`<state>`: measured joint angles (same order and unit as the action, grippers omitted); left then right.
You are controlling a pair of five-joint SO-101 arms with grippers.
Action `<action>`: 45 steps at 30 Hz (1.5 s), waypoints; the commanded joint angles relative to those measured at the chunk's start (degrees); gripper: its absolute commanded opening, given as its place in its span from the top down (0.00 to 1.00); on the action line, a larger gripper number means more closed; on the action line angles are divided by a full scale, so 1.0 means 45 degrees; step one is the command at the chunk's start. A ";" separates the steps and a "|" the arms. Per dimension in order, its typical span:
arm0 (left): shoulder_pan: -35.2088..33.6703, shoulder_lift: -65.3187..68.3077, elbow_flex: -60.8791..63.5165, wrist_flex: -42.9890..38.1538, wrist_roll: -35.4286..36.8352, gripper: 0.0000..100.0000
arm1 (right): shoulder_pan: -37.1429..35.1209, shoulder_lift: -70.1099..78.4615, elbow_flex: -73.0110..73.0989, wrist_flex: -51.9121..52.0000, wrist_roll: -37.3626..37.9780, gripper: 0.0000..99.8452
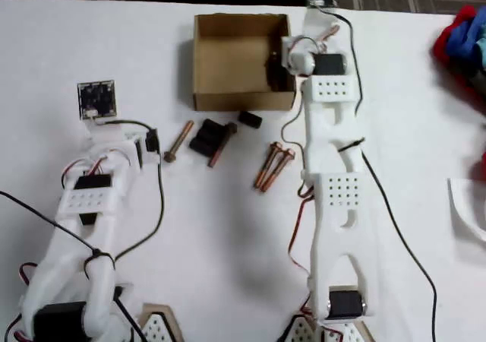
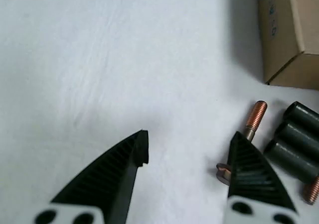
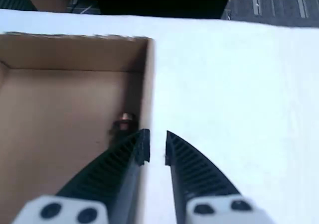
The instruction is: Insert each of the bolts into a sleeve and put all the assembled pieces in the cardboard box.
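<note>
The cardboard box [image 1: 235, 61] stands at the back of the table. My right gripper [image 3: 157, 147] hangs over its right wall [image 3: 147, 84], open by a narrow gap with nothing between the fingers. An assembled bolt and sleeve [image 3: 124, 125] lies inside the box by that wall. My left gripper [image 2: 189, 157] is open just above the table, left of a loose copper bolt [image 2: 251, 119] whose head sits behind one finger [image 2: 254, 169]. Black sleeves [image 2: 296, 139] lie beyond that bolt. The high view shows this bolt [image 1: 180, 142], the sleeves [image 1: 206, 137], another bolt [image 1: 222, 146], a separate sleeve [image 1: 250, 118] and two bolts [image 1: 273, 166].
A small square circuit board [image 1: 96, 99] lies left of the box, near the left arm. Red and blue cloth [image 1: 463, 42] sits at the far right edge. Cables [image 1: 156, 205] trail from both arms across the white table [image 1: 220, 243].
</note>
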<state>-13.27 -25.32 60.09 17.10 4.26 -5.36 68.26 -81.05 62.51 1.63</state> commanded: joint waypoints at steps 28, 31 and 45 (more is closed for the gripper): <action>0.0117 -0.0488 -0.0049 -0.0234 -0.0098 0.73 | -0.1006 0.1280 -0.2286 0.1436 -0.0078 0.96; 0.0117 -0.0488 -0.0049 -0.0234 -0.0098 0.73 | -0.0459 0.1280 -0.3184 0.1905 -0.0098 0.96; 0.0078 -0.0488 -0.0049 -0.0234 -0.0098 0.73 | -0.0147 -0.1924 -0.3204 0.6418 -0.0020 0.96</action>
<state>-13.27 -25.32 60.09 17.10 4.26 -4.66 65.63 -93.19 89.32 1.63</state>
